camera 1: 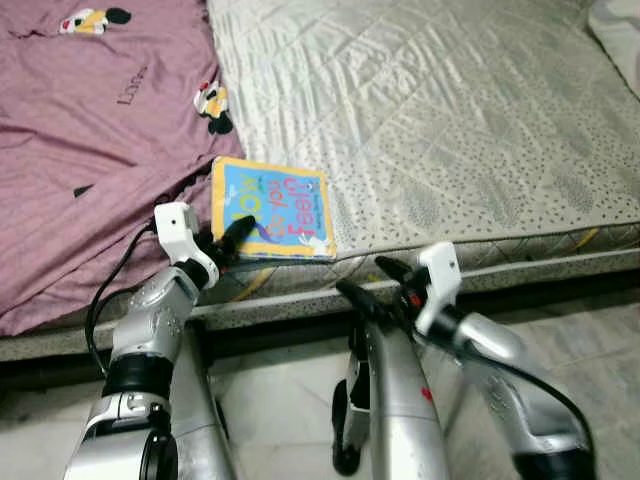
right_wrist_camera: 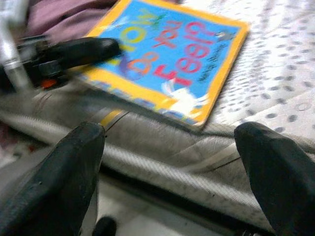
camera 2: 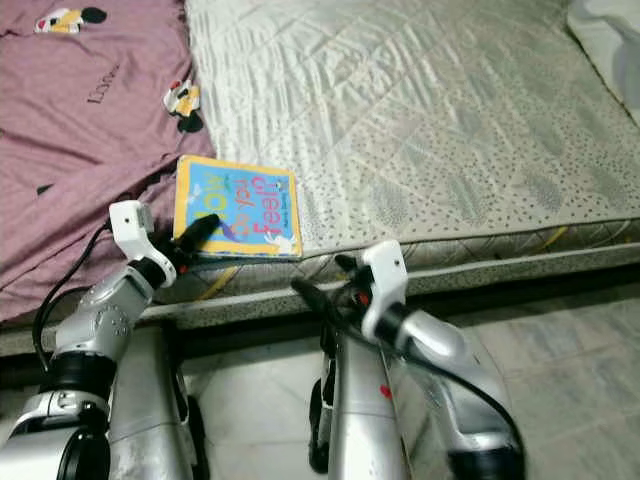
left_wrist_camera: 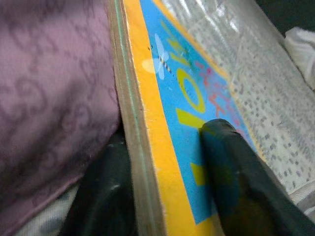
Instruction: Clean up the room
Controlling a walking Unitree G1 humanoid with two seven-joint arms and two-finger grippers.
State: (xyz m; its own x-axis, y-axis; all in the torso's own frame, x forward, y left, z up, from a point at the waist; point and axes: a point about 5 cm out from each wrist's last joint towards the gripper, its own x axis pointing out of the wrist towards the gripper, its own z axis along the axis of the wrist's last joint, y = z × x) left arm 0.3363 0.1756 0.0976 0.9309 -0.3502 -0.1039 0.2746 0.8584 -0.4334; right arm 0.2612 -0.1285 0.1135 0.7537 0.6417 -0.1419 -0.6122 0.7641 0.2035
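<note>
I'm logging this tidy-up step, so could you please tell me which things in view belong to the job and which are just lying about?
Part of the job:
- blue, yellow-bordered board book at the mattress edge
- left gripper, closed on the book's edge
- right gripper, open, apart from the book

Just lying about:
- purple cartoon-print blanket
- quilted grey mattress

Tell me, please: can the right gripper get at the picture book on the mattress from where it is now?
Probably yes. The right gripper is open below the mattress edge, with free space up to the book. But the left gripper already has its fingers on the book's near corner.
</note>
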